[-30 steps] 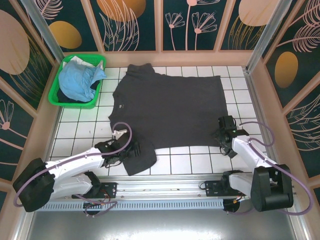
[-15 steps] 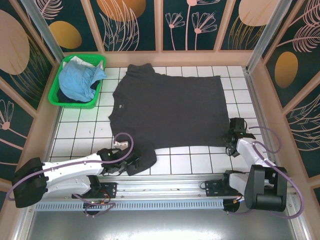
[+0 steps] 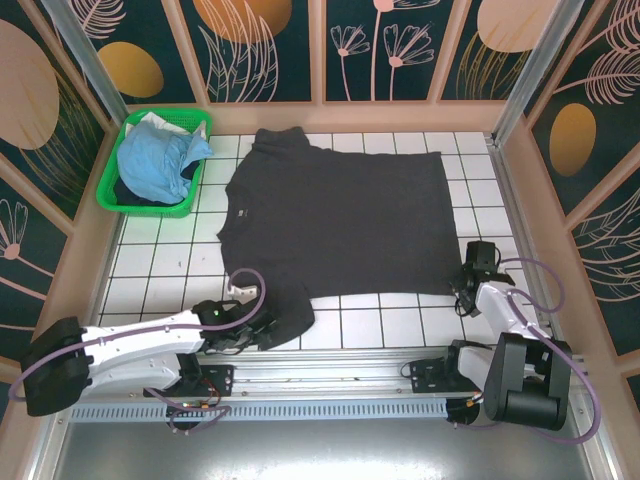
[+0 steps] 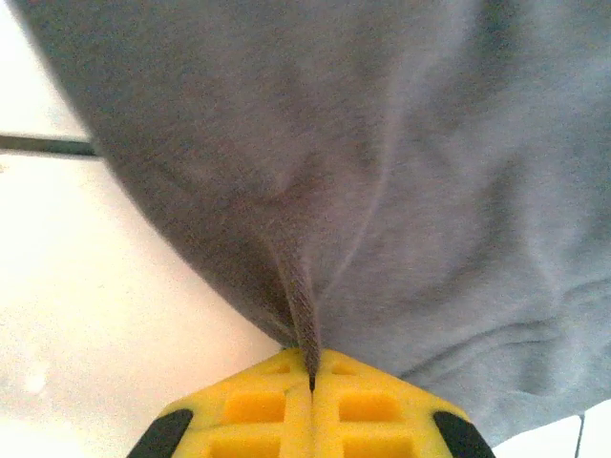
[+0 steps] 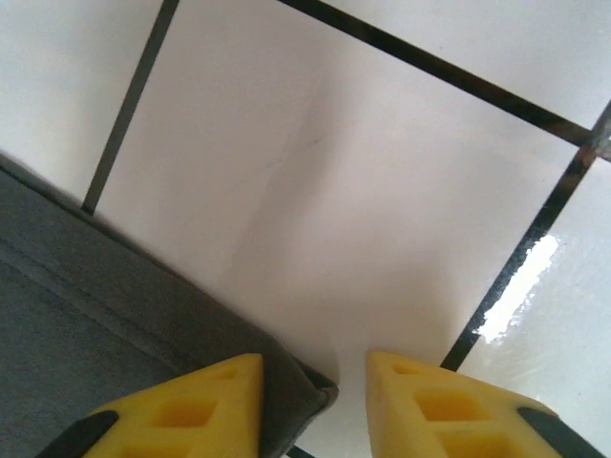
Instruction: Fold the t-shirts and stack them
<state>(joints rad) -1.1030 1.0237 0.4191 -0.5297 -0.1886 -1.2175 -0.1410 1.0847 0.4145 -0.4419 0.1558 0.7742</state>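
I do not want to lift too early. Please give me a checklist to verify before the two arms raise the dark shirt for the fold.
1. The left gripper is clamped on the near sleeve of the dark t-shirt: ok, its fingers are shut on a pinch of cloth.
2. The right gripper is clamped on the hem corner: not ok, its fingers stand apart with the corner between them.
3. Shirt body spread flat on the table: ok.
4. The light blue t-shirt is out of the way in the green basket: ok.
5. Single layer in the left grip: cannot tell.
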